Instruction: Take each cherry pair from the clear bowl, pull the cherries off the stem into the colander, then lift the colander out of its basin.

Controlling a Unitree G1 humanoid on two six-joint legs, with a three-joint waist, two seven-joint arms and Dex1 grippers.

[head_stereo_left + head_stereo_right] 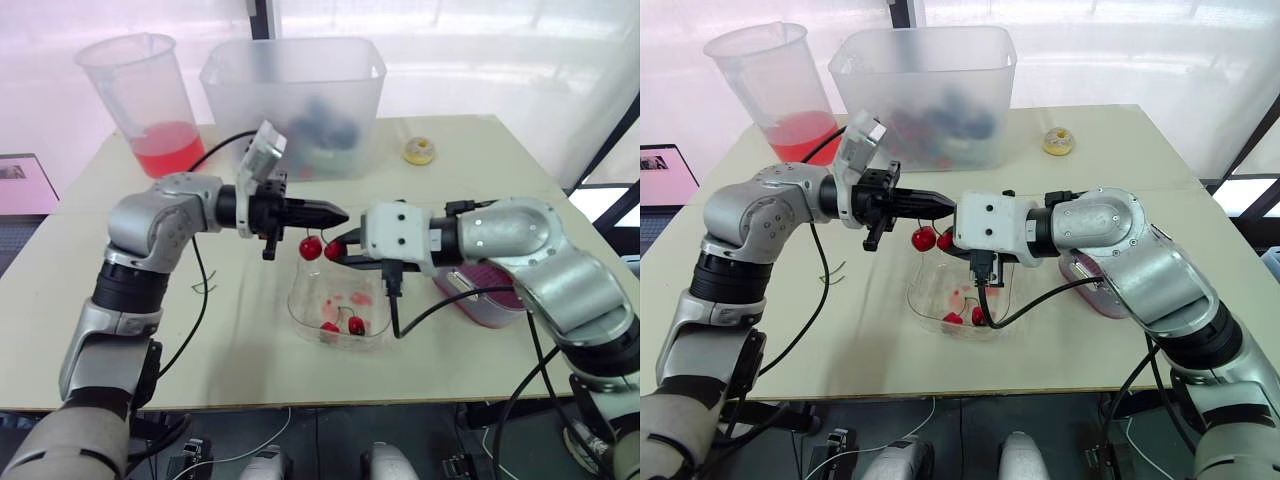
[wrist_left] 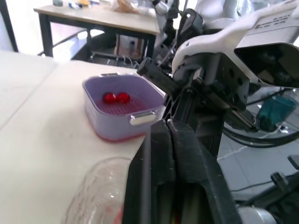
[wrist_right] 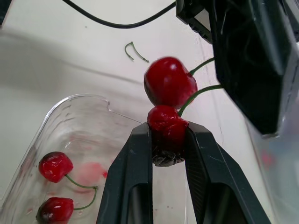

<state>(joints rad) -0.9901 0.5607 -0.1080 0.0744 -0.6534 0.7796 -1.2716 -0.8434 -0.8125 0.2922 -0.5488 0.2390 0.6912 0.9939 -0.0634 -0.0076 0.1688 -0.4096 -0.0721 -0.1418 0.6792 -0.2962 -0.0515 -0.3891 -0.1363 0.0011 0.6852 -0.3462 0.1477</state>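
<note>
Bright daylight floods through the white curtain behind the table, glaring there; tabletop shadows are soft and faint.

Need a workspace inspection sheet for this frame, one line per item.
Surface: beige table, no spills seen.
Job's things: held cherry pair above clear bowl; another pair inside; two cherries in purple colander.
Clutter: pitcher of red liquid, tub, yellow item, loose stem.
Grippers: left gripper shut on the stem; right gripper shut on one cherry.
Cables: black cable hanging over table; second cable hanging over bowl.
Surroundings: white curtain behind.
</note>
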